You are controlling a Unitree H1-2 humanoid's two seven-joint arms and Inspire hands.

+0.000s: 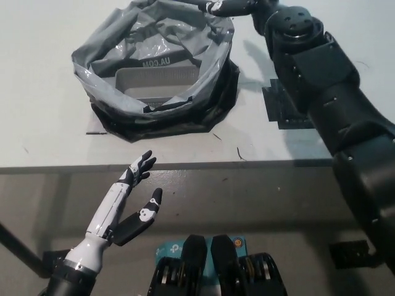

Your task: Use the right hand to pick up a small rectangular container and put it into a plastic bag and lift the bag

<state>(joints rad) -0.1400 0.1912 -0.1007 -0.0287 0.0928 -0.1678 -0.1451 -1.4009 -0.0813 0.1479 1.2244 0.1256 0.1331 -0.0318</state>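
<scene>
Head view: the black right hand [217, 7] is up on the far rim of the plastic bag [213, 65], grip mostly cropped so can't tell. The rectangular container [157, 78] sits inside, below that hand, looks ready for lifting. White left hand [137, 185] idles open, off the table [43, 123].

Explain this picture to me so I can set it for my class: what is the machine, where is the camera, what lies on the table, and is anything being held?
This is a single view from a camera on a humanoid robot's head, looking steeply down. The white left hand rests open below the table's near edge, holding nothing. The black right arm reaches in from the right to the far rim of a grey plastic bag standing open on the white table. Its right hand is mostly cut off at the top edge, so whether it grips the rim cannot be told. Inside the bag lies a small rectangular container.
</scene>
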